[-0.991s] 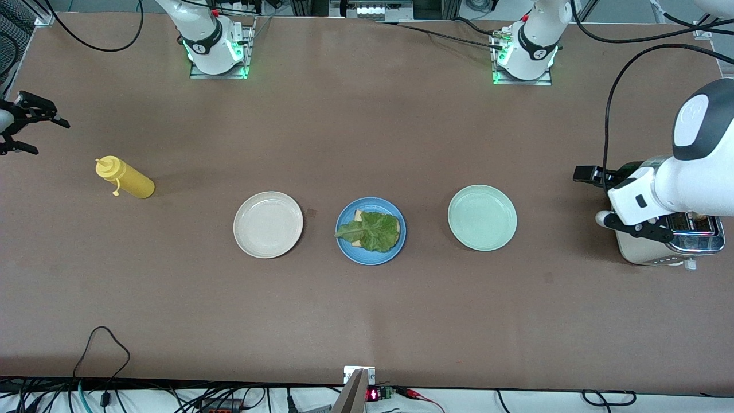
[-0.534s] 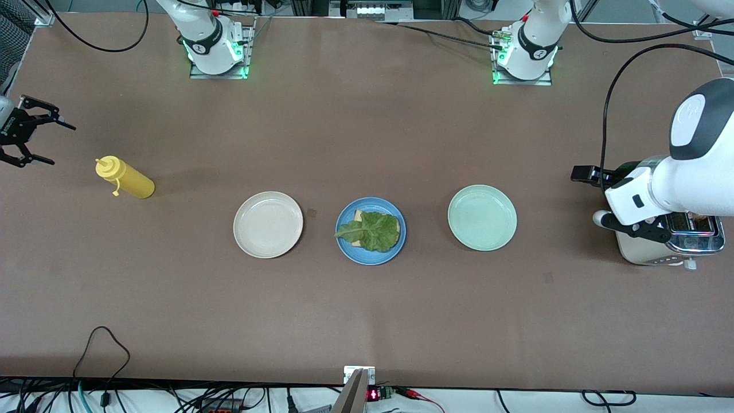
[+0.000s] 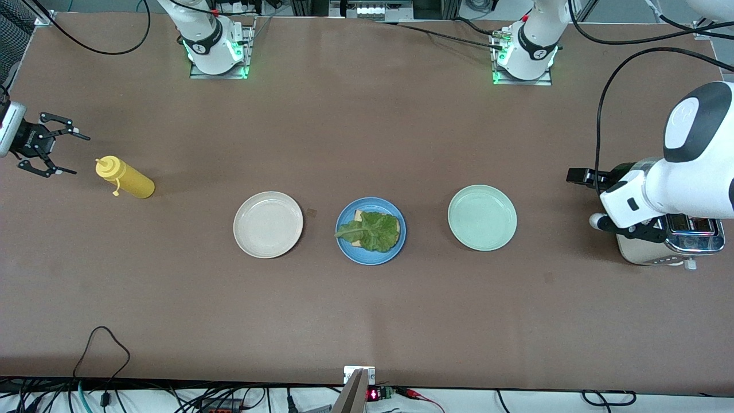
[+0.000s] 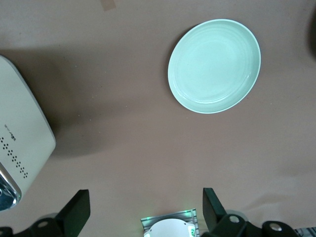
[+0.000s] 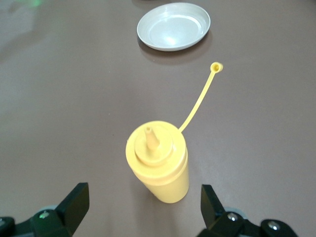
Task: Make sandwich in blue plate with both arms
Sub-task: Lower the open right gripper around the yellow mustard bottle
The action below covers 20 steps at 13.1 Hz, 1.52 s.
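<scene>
The blue plate [image 3: 397, 248] sits mid-table between two other plates. On it lies a light brown bread slice [image 3: 358, 216], mostly covered by a ruffled green lettuce leaf [image 3: 373, 230]. No second slice shows. My left gripper [image 3: 624, 227] is open and empty, in the air over the edge of the toaster; it also shows in the left wrist view [image 4: 144, 200]. My right gripper [image 3: 57, 152] is open and empty, close beside the yellow bottle at the right arm's end; it also shows in the right wrist view [image 5: 143, 195].
A yellow squeeze bottle [image 3: 127, 179] [image 5: 159, 160] stands uncapped, its cap on a tether. A beige plate [image 3: 268, 224] [image 5: 173, 25] and a pale green plate [image 3: 482, 217] [image 4: 214, 65] flank the blue one. A cream toaster [image 3: 648, 252] [image 4: 19, 143] stands under the left arm.
My right gripper has come in from the table's edge toward the yellow bottle. My left arm has shifted slightly toward the pale green plate. The plates and food have not moved.
</scene>
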Available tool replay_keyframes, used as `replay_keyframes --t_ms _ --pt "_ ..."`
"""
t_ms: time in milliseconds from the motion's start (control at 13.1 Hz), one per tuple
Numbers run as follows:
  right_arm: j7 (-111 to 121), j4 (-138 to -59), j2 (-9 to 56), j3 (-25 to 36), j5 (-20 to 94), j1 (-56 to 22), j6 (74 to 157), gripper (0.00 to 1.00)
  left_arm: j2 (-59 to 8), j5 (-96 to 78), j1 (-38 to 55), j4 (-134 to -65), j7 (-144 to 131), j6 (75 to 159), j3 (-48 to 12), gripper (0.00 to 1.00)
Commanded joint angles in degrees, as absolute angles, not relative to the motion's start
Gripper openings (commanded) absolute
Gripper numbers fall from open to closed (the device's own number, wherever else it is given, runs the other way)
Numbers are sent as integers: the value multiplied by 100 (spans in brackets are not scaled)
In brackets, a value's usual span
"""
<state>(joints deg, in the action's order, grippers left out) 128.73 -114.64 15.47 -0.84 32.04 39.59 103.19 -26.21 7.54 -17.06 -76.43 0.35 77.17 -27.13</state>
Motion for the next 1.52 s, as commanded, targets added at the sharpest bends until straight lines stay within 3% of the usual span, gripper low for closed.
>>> replay_keyframes --t_ms 0,762,1448 --pt "13691 -11400 1959 -167 3594 4262 10283 100 -2681 685 -1687 -7515 -394 7664 -2725 100" --pt "15072 -11154 3312 -229 4385 4526 10301 100 -2769 694 -1635 -7515 -747 7690 -2716 100" --pt "15302 -11101 3656 -308 4878 4526 10274 100 -2769 738 -1582 -7515 -817 7690 -2716 100"
